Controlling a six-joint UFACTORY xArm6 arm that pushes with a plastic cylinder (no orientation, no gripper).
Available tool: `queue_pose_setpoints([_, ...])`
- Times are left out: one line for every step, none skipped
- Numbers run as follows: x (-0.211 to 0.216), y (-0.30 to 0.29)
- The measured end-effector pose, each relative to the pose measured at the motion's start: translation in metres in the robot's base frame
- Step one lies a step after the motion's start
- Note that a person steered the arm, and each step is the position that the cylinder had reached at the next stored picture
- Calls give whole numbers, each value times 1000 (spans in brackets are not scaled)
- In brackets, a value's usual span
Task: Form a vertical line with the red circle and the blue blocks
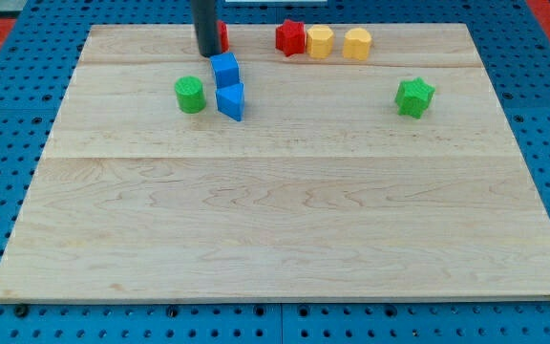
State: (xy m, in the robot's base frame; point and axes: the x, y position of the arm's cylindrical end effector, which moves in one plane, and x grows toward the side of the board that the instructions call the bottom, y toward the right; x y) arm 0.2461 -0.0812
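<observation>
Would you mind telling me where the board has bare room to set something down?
The whole lower half of the board, below the blue blocks, is bare. So is the gap between them and the green star. The top edge is crowded: my tip, the red circle behind it, red star, yellow blocks.

Straight dark rod — my tip (205, 53) blunt
</observation>
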Motion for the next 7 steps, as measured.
queue_pose_setpoints([26,18])
queue_pose_setpoints([42,21])
queue_pose_setpoints([49,41])
queue_pose_setpoints([57,99])
queue_pose_setpoints([72,54])
queue_pose_setpoints([90,46])
queue_pose_setpoints([95,36])
